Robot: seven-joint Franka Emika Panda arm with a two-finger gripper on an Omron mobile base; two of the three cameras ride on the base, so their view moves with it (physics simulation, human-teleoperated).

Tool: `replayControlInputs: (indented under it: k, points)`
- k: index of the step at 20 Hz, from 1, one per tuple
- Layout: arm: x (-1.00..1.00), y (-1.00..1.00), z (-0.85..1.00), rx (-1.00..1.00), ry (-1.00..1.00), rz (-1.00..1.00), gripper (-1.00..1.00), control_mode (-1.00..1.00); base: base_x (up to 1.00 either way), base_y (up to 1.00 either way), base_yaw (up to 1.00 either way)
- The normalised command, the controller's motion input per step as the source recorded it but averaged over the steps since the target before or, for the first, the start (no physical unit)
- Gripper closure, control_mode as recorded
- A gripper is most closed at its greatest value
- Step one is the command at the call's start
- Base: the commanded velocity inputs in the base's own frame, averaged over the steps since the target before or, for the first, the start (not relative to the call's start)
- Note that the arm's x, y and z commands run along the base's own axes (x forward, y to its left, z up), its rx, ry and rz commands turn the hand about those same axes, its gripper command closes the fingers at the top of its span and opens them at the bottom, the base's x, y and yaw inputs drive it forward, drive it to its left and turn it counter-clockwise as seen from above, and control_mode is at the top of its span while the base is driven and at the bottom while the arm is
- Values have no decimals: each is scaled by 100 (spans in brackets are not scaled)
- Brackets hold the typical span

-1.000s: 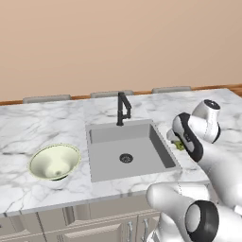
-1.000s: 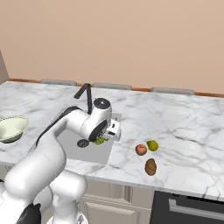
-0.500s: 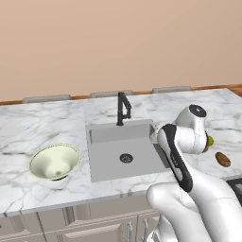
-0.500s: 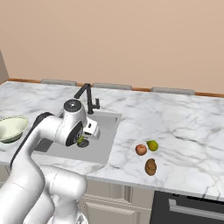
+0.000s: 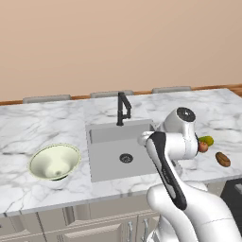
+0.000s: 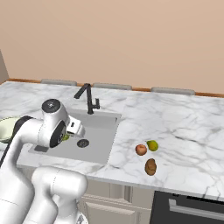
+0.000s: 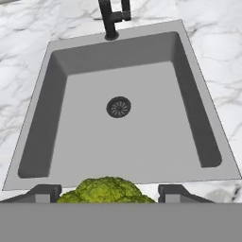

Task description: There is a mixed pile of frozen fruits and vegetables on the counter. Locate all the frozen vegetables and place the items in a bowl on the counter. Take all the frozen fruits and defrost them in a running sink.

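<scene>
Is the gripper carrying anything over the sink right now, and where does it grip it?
Yes: the broccoli floret sits between the gripper fingertips, pinched at its sides, above the sink.

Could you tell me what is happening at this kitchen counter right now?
The robot arm's hand is shut on the broccoli floret and holds it above the grey sink, which looks dry. The pale bowl sits on the counter to the left of the sink. The red apple, the yellow-green fruit and the brown lump lie together on the counter to the right of the sink.
</scene>
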Motion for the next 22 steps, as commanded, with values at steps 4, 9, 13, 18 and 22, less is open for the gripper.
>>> replayControlInputs:
  k: [4,9,13,18,22]
  points:
    - [0,59,27,0,0,0,100,-100,0,0,0]
    - [0,56,34,0,0,0,100,-100,0,0,0]
    - [-1,55,34,0,0,0,100,-100,0,0,0]
    - [-3,44,34,0,0,0,100,-100,0,0,0]
    - [-6,37,27,0,0,0,100,-100,0,0,0]
